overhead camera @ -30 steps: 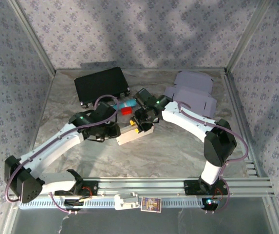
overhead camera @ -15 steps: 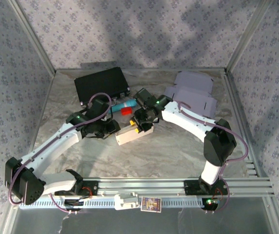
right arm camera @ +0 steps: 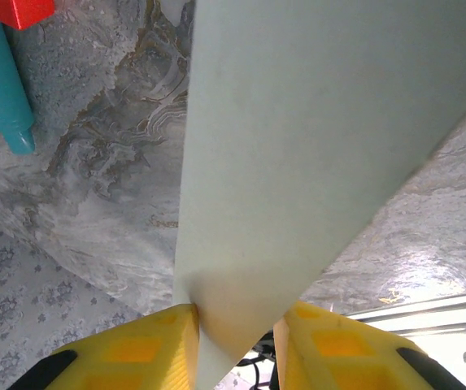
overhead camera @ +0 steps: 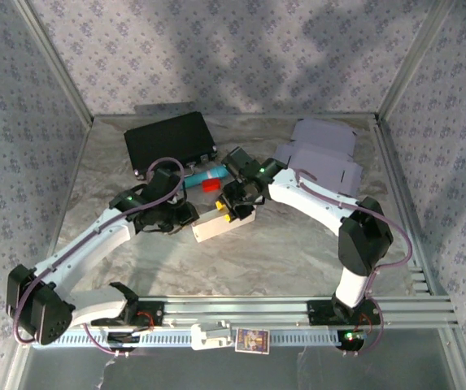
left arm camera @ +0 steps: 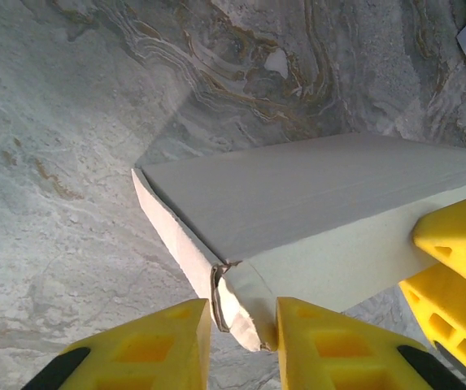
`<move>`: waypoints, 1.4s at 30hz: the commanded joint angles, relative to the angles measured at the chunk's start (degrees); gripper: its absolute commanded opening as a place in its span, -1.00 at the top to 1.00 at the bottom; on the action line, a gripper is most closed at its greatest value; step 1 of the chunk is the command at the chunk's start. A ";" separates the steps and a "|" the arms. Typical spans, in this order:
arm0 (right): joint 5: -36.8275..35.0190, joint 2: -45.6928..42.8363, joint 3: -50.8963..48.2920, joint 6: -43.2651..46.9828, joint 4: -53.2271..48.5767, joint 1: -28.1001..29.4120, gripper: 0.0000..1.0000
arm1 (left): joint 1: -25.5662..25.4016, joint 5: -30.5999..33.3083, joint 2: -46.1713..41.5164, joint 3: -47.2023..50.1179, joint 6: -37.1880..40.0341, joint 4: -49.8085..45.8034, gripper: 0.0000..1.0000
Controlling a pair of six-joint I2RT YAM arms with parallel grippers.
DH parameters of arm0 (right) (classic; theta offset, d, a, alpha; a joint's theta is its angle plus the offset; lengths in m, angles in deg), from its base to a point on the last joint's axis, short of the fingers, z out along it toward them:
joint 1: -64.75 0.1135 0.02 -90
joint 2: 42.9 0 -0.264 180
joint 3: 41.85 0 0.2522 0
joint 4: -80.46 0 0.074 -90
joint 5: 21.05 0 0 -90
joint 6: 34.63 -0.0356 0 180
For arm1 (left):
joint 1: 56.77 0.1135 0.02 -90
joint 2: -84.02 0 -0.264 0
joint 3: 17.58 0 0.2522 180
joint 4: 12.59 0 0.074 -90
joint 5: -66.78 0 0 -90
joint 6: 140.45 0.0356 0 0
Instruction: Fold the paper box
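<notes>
Left gripper (left arm camera: 243,315) is part open around a corner of one paper box (left arm camera: 314,203), right gripper clamps it; one teal tube (overhead camera: 202,176) and one black case (overhead camera: 170,140) lie nearby.

The paper box (overhead camera: 216,225) lies central, a case (overhead camera: 170,143) behind-left, flat cardboard (overhead camera: 322,154) behind-right.

White-shelled left arm (overhead camera: 82,248) and right arm (overhead camera: 314,199), black at the joints, trailing purple cables (overhead camera: 166,161); yellow, honeycomb-pocketed fingers (left arm camera: 135,349).

Near half of surface (overhead camera: 281,256) free; middle blocked by paper box (overhead camera: 219,225), far side by black case (overhead camera: 170,142), teal tube (overhead camera: 202,176), lavender cardboard (overhead camera: 324,153).
</notes>
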 commanded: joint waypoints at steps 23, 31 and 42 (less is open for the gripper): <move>0.02 3.36 0.87 1.07 -5.30 -0.71 0.39 | 1.67 -1.40 -1.12 0.48 -0.28 1.07 0.56; 0.29 3.73 1.21 0.98 -4.88 -0.78 0.39 | 1.65 -1.96 -2.42 4.35 0.77 2.84 0.71; 0.33 4.27 2.26 1.05 -5.03 -0.89 0.40 | 1.48 2.43 -6.69 2.99 1.51 1.68 0.54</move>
